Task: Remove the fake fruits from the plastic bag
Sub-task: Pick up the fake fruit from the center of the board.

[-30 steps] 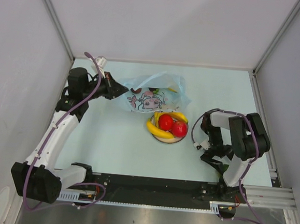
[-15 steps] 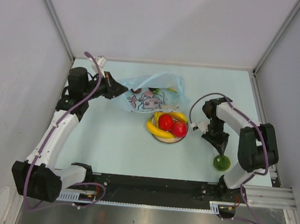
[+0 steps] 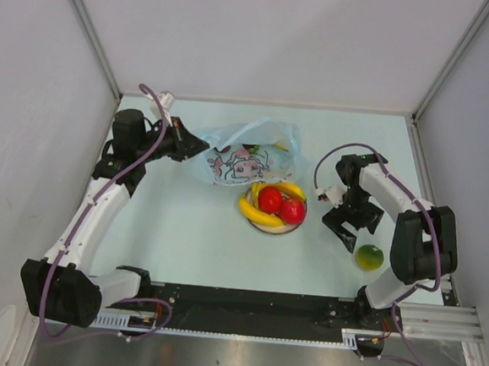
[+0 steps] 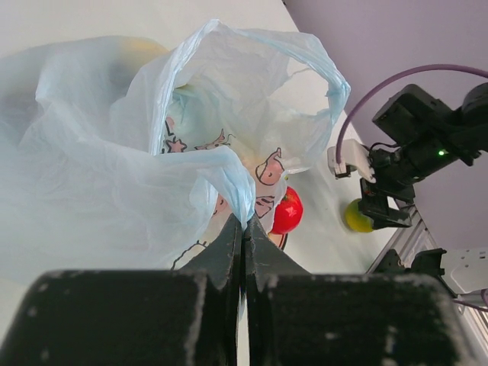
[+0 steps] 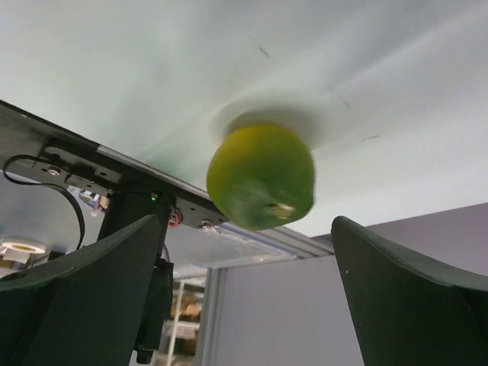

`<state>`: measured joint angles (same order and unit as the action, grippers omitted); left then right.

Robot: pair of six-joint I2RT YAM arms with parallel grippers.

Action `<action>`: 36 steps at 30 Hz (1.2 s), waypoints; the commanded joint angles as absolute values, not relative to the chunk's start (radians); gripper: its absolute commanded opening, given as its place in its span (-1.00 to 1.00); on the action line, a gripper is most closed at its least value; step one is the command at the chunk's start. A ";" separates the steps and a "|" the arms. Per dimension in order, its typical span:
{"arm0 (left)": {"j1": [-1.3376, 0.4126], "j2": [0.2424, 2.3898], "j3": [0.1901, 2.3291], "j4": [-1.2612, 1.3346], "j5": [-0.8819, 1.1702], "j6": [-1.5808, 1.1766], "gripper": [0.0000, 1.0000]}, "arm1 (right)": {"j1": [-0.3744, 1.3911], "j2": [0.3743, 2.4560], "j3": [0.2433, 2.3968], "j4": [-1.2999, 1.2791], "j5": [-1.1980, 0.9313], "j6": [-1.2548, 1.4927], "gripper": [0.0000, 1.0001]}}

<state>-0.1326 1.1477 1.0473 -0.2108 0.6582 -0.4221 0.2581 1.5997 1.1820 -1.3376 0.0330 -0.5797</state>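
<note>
Just beside the spread right gripper (image 3: pixel 345 233) lies a green fruit (image 3: pixel 369 257).

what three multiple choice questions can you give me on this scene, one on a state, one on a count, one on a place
1. The left end effector is: A) open B) shut on nothing C) shut on the plastic bag
2. Red fruits on the plate: A) two B) one C) four
3. The green fruit is: A) in the bag B) on the table by the open right end effector C) on the plate

Answers: C, its tips pinch the bag's edge; A, two red balls sit there; B, it lies on the table beyond the spread fingers.
</note>
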 commanded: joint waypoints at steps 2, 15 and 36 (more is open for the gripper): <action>-0.126 1.121 1.065 -0.184 0.657 -0.431 -0.97 | 0.222 1.655 1.141 -1.385 0.109 -0.574 1.00; -0.126 1.120 1.068 -0.187 0.650 -0.423 -0.97 | 0.224 1.741 0.971 -1.252 0.229 -0.601 0.99; -0.124 1.138 1.075 -0.181 0.658 -0.431 -0.98 | 0.553 1.419 1.193 -1.258 0.083 -0.664 -0.12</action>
